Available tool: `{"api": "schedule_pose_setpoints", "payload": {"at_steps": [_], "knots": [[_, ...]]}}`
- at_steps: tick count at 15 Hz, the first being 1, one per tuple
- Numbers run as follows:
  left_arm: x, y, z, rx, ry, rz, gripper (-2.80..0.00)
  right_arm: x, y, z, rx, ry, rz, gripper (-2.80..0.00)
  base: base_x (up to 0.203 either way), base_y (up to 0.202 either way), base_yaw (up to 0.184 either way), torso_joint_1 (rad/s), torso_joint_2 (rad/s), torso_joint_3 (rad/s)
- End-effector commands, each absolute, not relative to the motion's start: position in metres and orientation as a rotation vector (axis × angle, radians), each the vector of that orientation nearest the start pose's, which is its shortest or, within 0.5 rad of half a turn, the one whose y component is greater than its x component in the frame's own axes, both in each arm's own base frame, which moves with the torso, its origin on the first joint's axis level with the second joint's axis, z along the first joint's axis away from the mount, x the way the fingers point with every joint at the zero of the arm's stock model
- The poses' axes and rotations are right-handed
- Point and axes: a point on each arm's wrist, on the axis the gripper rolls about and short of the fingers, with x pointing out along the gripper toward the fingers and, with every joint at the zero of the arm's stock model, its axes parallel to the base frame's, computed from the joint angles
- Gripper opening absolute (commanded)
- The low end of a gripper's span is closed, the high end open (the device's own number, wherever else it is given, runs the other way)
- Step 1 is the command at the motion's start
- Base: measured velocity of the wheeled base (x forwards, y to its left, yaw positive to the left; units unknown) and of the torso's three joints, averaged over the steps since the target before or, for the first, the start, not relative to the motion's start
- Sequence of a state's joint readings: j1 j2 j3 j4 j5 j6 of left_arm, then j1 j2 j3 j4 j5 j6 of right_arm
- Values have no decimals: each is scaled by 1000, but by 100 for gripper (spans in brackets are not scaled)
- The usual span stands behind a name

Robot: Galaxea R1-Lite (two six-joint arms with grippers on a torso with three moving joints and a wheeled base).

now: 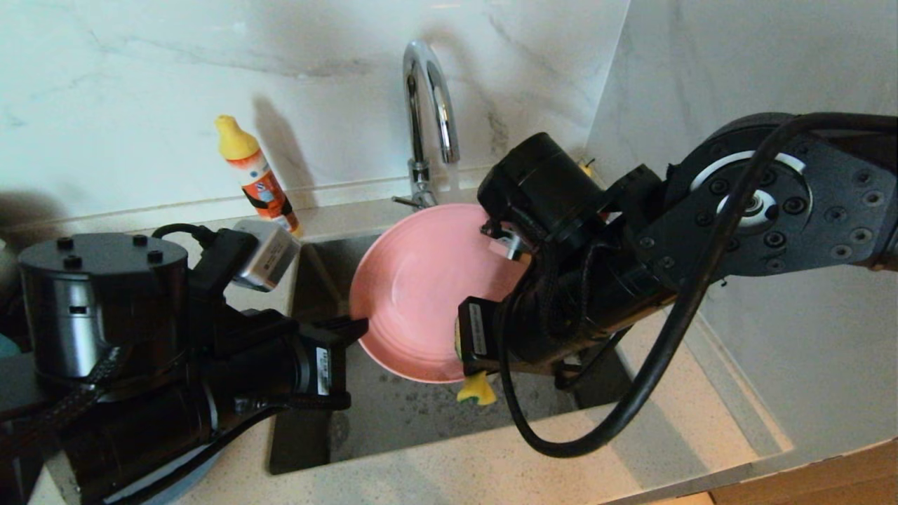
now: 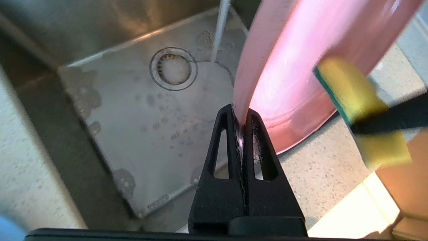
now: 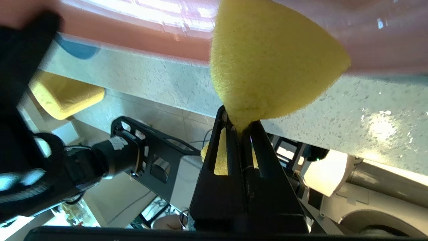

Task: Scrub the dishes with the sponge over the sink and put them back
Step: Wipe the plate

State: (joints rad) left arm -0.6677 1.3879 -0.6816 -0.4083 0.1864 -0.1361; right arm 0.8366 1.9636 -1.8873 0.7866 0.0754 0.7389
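Pink plate (image 1: 414, 294) hung tilted on edge over the sink (image 1: 421, 414), pinched at its lower left rim by the left gripper (image 1: 351, 330), fingers clamped tight on the thin edge. Right gripper (image 1: 471, 372) was clenched on the yellow sponge (image 1: 477, 390), which sat at the plate's lower right rim, near the front counter (image 1: 449, 477). Risk, as a judgement: the rim pinch was narrow and looked wet and soapy, so a hard sponge push could twist the plate or slide it out into the basin; the sponge was also held by only a small pinched part, so it could peel out under drag. Head view gave the whole layout but hid the sponge-to-plate contact behind the right arm. Left wrist view showed the grip closely, foam at the pads (image 2: 234, 134) and the sponge's green layer (image 2: 331, 92), plus the drain (image 2: 173, 68) and a thin water stream (image 2: 219, 30) further off. Right wrist view showed the sponge squeezed between the jaws, bulging toward the plate's inner face; exact touching could not be told. Farthest back stood the tap (image 1: 428, 112) and an orange bottle (image 1: 256, 175) by the wall.
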Motion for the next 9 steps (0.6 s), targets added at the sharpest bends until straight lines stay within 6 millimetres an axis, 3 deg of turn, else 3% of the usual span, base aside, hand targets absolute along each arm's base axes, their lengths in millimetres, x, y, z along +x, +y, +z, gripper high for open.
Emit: {"api": "schedule_pose_setpoints", "payload": {"at_steps": [1, 9], "knots": [[180, -137, 211, -19, 297, -458, -280, 232, 279, 251, 282, 1125, 509, -280, 0, 0, 0, 0, 0, 0], [186, -139, 207, -54, 320, -444, -280, 222, 291, 234, 233, 1184, 529, -280, 0, 0, 0, 0, 0, 0]]}}
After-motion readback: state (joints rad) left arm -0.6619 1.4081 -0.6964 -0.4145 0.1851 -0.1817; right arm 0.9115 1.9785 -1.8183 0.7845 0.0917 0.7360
